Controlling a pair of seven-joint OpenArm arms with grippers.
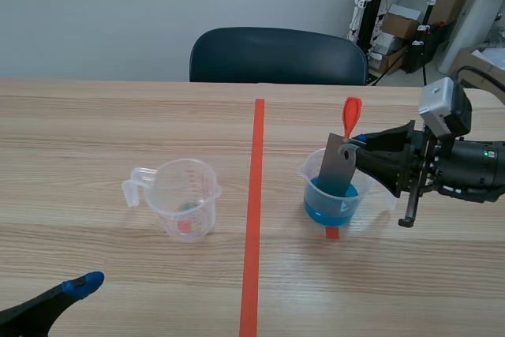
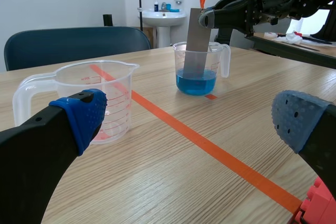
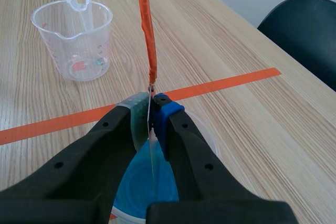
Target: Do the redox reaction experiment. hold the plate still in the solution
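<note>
nearest: left claw (image 2: 189, 124) low over the near left corner of the surface (image 1: 95, 132), fingers spread wide, nothing between them; only one blue-padded tip (image 1: 83, 283) shows in the scene view

ahead of it: clear measuring cup (image 1: 185, 199) with red graduations, upright, handle pointing left, standing left of the long orange tape line (image 1: 252, 219) and well apart from both claws

across the tape line: clear beaker (image 1: 335, 195) upright on the surface, lower part filled with blue solution (image 1: 330, 204); a short red tape mark (image 1: 332, 232) pokes out from under its near side

plate (image 1: 338, 167): grey, flat, roughly upright, leaning a little; lower end dipped in the blue solution, upper part standing above the beaker rim

right claw (image 3: 152, 109) comes in from the right, level with the top of the plate, above the beaker; fingers pressed together, pinching the upper edge of the plate between the two pads. from the right wrist view the plate runs edge-on, down from between the pads into the liquid

orange strip (image 1: 351, 114) rises from the plate's top, just past the pads

farther off: dark chair (image 1: 276, 57) across the surface; cardboard boxes (image 1: 410, 13) beyond, right
</note>
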